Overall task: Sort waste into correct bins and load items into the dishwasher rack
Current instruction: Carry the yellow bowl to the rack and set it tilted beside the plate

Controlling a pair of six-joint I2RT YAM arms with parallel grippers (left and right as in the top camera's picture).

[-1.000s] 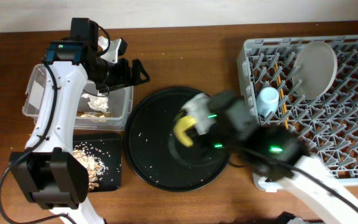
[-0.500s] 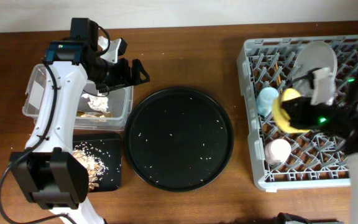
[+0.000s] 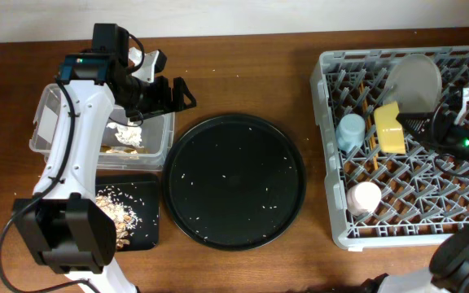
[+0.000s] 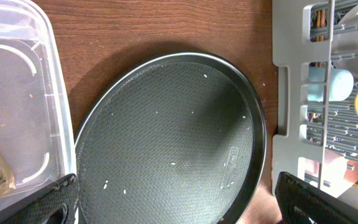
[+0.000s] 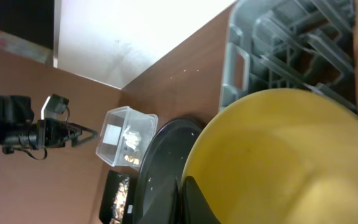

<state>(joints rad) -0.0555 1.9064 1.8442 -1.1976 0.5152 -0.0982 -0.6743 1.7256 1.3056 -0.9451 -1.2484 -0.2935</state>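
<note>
1. The bowl (image 3: 390, 128) is plain yellow and smooth, tipped up on its edge, and it fills the lower right part of my right wrist view.
2. It is held in the air above the rack's pegs, just right of the blue cup (image 3: 351, 130) and just below the plate (image 3: 415, 81).
3. My right gripper (image 3: 418, 122) is against the bowl's right side, jaws pinched narrow on its rim. One dark finger (image 5: 194, 199) lies on the rim; the other is hidden, so the hold looks firm but I see only half of it.
4. My left gripper (image 3: 173, 94) hangs beside the tub (image 3: 47, 114), jaws wide and holding nothing. It is well apart from the bowl, with the round tray (image 3: 234, 179) between.
</note>
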